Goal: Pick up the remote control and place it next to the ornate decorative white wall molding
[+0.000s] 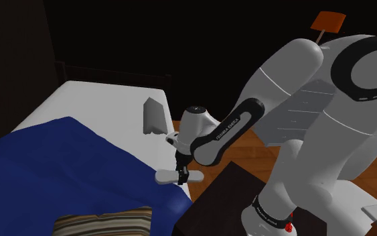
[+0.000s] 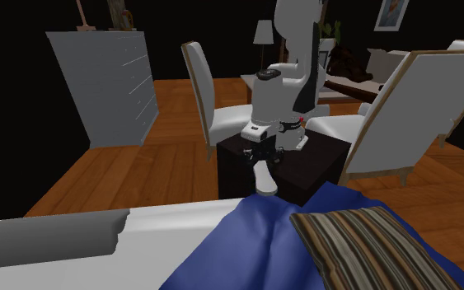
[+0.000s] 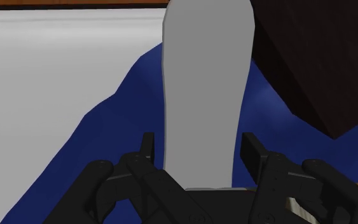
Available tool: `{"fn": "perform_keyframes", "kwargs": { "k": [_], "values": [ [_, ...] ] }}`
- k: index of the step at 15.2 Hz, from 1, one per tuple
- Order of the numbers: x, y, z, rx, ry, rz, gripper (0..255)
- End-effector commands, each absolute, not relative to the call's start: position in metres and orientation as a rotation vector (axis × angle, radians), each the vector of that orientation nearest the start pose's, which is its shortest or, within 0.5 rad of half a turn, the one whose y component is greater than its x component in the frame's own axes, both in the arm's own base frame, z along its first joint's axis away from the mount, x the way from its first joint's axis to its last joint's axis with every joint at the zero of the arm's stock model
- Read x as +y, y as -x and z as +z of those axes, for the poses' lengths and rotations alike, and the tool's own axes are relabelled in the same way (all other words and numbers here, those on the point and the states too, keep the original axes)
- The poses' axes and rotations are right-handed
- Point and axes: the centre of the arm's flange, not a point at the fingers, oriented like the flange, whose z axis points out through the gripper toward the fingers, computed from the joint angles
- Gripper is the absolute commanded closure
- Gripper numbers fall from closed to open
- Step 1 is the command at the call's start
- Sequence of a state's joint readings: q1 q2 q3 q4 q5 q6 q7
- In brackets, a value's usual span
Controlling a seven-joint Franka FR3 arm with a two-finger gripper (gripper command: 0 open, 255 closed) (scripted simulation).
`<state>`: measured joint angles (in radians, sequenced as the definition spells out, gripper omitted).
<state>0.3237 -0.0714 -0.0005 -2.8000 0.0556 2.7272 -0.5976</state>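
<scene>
At the bed's near edge, just beside the dark box stand (image 1: 223,194), the black gripper (image 1: 181,175) hangs from the white arm (image 1: 294,87) and points downward; its two fingers (image 3: 148,147) stand either side of the remote control (image 3: 206,76) and clasp its middle between them. The remote is drawn as a plain pale grey slab with rounded ends; in the wrist view it runs straight out from the gripper, across the blue blanket (image 1: 59,157) toward the bare white mattress (image 1: 93,94). In the second exterior view it shows in front of the stand, over the blanket's edge; it seems to sit just clear of the cloth, though I cannot tell this for sure. The wall molding (image 1: 155,115), a grey wedge-like block, lies on the mattress further up the bed, well apart from the remote. A brown striped pillow (image 1: 100,224) rests on the blanket toward the shoulder view's bottom edge. Beyond the stand the second exterior view shows a wooden floor (image 2: 139,165), white chairs (image 2: 201,82) and a grey dresser (image 2: 106,78).
</scene>
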Motion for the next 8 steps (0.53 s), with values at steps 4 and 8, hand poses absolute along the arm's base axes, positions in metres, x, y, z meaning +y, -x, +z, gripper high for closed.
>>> {"fn": "perform_keyframes", "kwargs": {
  "k": [4, 8],
  "values": [
    [0.109, -0.384, 0.244, -1.314, 2.829, -0.002, 255],
    [0.09, -0.433, 0.244, -1.314, 2.829, -0.002, 255]
  ]
}}
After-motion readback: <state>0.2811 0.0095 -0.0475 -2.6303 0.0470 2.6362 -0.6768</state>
